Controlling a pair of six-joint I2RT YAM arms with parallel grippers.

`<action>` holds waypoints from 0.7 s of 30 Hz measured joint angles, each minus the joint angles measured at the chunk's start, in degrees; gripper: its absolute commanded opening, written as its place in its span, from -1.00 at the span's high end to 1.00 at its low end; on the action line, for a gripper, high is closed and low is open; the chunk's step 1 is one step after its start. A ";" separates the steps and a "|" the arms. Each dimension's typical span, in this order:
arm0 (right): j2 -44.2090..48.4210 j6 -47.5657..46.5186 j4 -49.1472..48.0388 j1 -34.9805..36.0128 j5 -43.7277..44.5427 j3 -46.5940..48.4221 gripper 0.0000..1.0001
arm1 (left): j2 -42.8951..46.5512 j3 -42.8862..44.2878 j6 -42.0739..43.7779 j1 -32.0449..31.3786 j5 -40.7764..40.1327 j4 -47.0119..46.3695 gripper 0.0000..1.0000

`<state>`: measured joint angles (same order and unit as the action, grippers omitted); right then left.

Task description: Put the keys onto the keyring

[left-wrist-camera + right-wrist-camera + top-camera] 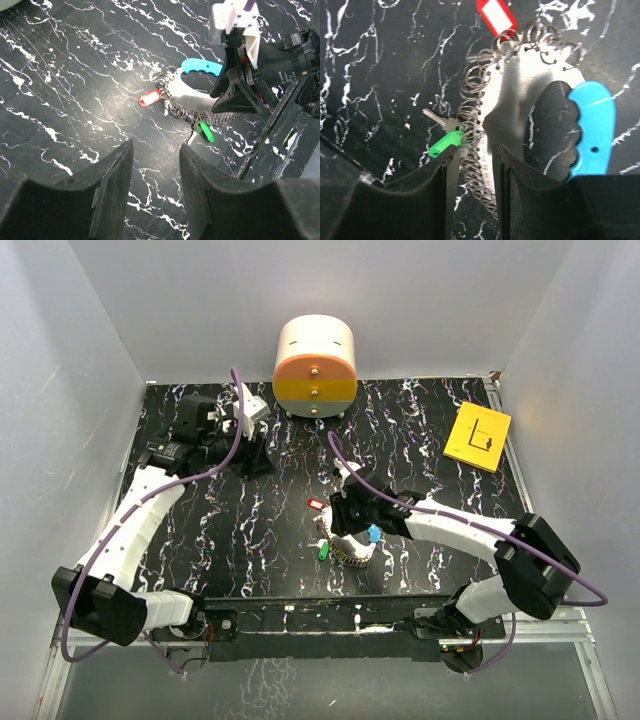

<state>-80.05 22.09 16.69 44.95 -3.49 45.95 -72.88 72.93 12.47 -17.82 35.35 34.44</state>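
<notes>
By the middle of the near edge of the black, white-veined desk, the right gripper stands over the keyring, a shiny steel plate fringed with wire rings. Its fingers sit narrowly astride that fringe; whether they pinch it I cannot tell. The green key touches the rings beside one finger. Beyond lie a red tag and a grooved blue handle. Toward the far left corner the left gripper hangs released. A rounded cream-and-orange box sits at the far edge, and a yellow booklet lies by the far right corner.
</notes>
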 measured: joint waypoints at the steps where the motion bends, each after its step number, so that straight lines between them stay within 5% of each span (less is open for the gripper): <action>1: -0.44 0.94 -0.42 0.00 -1.14 0.00 0.26 | 0.26 -0.26 0.04 0.02 -0.04 -0.13 0.20; 21: -8.63 11.13 -2.38 0.44 -6.56 -0.66 0.27 | 1.22 -2.64 1.62 0.09 -0.50 0.33 0.21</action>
<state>-88.68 33.21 14.31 45.39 -10.04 45.30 -71.66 70.28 14.09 -17.74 34.85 34.76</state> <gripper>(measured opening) 0.401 0.400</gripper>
